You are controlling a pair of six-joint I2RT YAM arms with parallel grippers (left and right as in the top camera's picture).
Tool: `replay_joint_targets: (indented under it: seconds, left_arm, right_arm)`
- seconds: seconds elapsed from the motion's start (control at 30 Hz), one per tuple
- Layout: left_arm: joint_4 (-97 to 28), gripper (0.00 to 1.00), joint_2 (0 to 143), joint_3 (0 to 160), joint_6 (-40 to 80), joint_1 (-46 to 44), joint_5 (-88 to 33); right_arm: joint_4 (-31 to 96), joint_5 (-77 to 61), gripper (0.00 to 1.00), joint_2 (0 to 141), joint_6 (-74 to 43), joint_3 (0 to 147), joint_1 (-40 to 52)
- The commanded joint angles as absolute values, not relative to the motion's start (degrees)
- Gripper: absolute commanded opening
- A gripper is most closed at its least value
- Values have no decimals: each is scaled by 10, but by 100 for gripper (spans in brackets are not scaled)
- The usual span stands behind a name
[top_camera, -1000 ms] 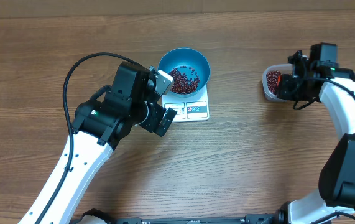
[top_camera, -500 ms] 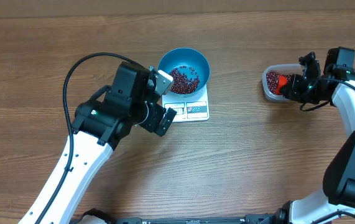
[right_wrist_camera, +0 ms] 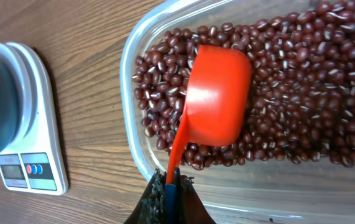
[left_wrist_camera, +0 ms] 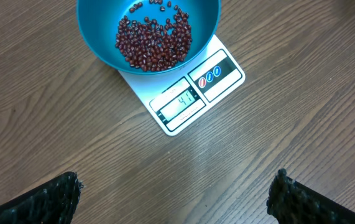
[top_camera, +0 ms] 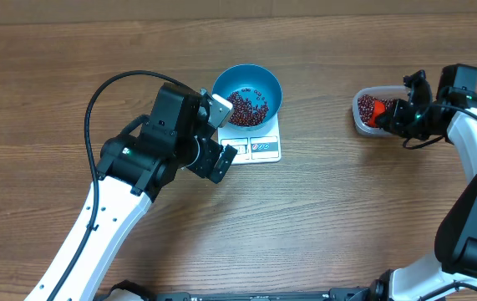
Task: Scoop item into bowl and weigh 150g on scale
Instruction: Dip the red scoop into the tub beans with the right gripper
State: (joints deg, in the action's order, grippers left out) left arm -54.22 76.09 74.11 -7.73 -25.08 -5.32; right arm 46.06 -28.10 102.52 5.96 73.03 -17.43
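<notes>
Right tool: pinching the scoop by its handle, cup down in the beans.
Left tool: spread wide, empty, beside the scale.
Risk: a heaped scoop twists in the thin pinch and spills beans before the bowl.

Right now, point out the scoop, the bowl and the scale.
scoop (right_wrist_camera: 217,93): right wrist view, on its orange cup.
bowl (left_wrist_camera: 96,31): left wrist view, bare inner wall.
scale (left_wrist_camera: 178,101): left wrist view, display window.
</notes>
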Motion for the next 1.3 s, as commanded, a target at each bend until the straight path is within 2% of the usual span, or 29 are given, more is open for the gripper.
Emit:
replay_joint_targets:
  seconds: [0.0,0.4,0.87,1.27]
  left_arm:
    - [-542,100,756,736,-88,-250,-49]
    - [-542,100,756,736,-88,-250,-49]
    - [-542,100,756,736,-88,-250,-49]
    - [-542,100,756,736,-88,-250,-49]
  right_arm:
    - [458,-338,4,1037,47,727,-196]
    - [466,-412,3,1037,47,727,-220]
    - [471,-414,4,1038,45,714,-225]
    - [479,-501,4,1038,50,714,-311]
